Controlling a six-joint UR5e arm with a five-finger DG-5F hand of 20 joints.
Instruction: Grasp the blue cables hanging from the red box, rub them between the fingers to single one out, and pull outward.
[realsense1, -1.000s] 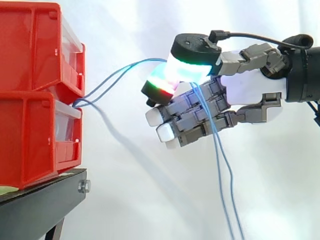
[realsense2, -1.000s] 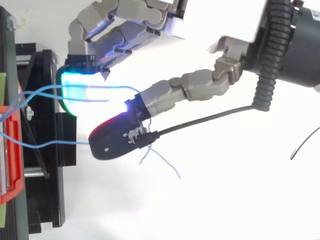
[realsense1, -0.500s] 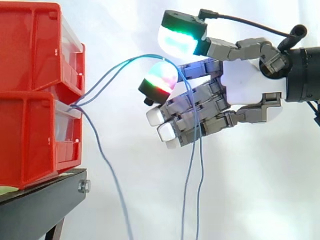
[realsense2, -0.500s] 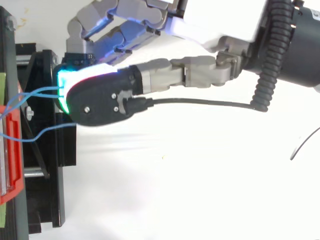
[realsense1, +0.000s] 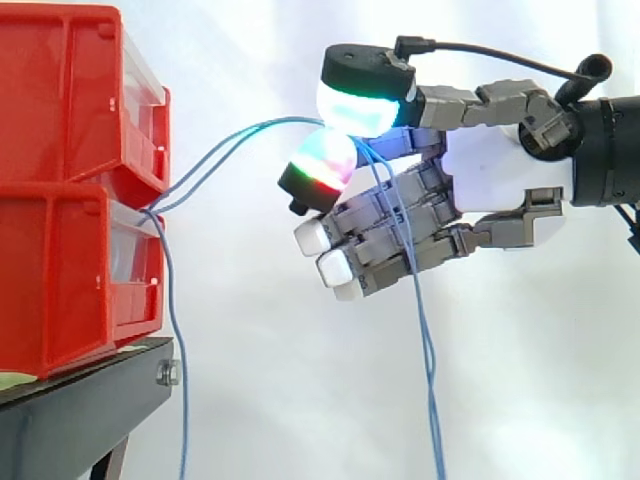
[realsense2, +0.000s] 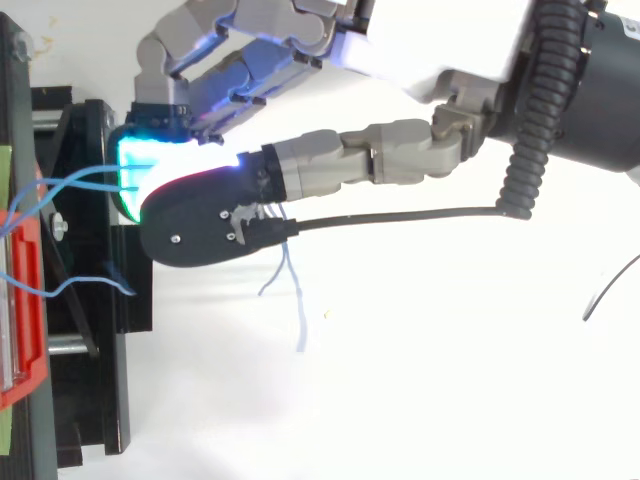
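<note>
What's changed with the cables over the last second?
One blue cable slipped out of the hand and now hangs straight down beside the red box. The thumb lifted, then closed again on the other two cables. Arm and box stayed put.

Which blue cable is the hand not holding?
The blue cable hanging straight down beside the red box; the other cables run up into the hand's pinch.
</note>
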